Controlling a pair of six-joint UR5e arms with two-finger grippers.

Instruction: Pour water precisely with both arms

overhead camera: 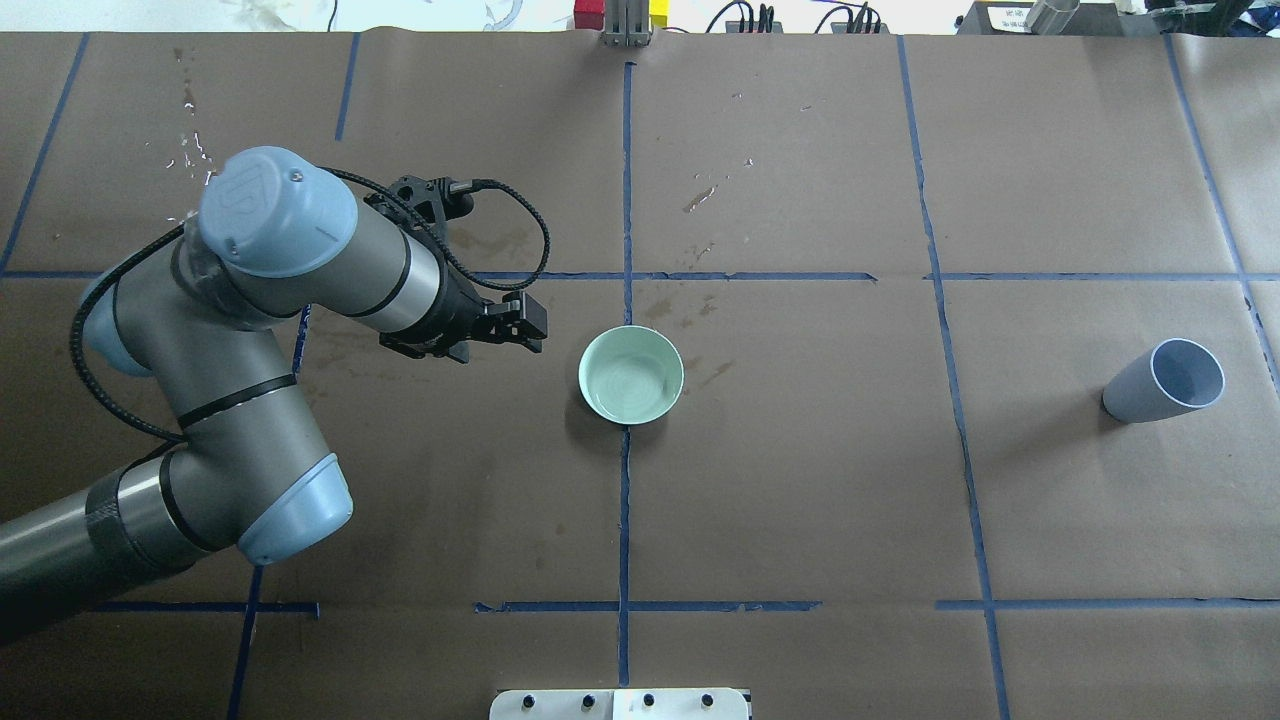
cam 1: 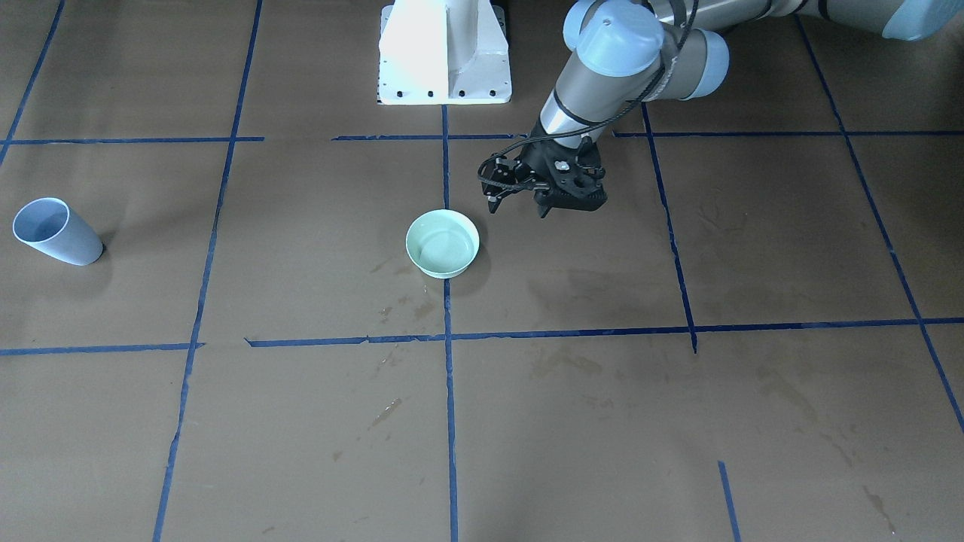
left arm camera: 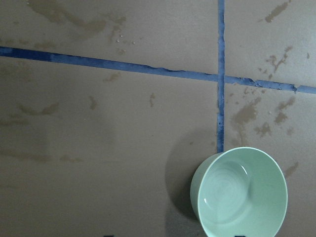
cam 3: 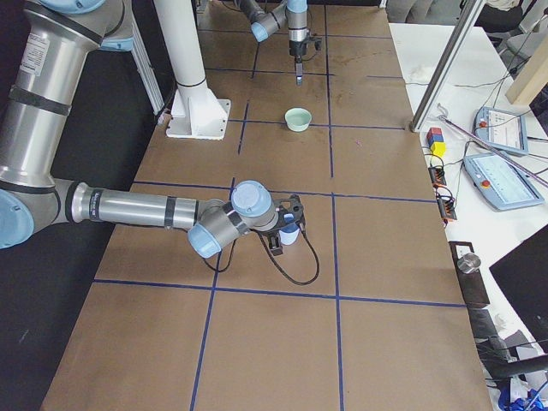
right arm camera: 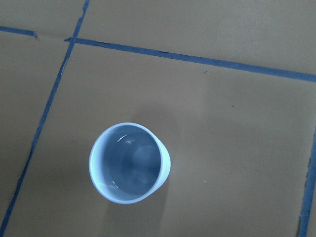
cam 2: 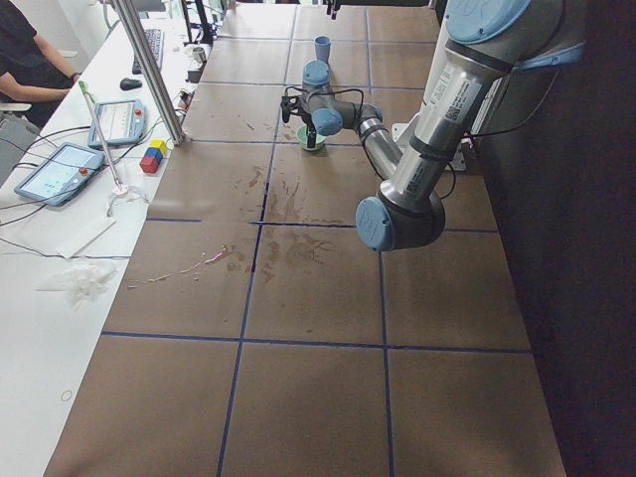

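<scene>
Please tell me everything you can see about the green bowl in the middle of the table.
The bowl is round, pale mint green and glossy, like ceramic. It stands upright on the brown paper, right over a blue tape line. Inside it looks shiny, maybe with a little clear water. Nothing touches it; the left gripper is beside it, apart.

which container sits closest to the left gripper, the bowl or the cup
The pale green bowl, on the centre tape line right beside the left gripper. The blue-grey cup stands far off, on the robot's right side.
</scene>
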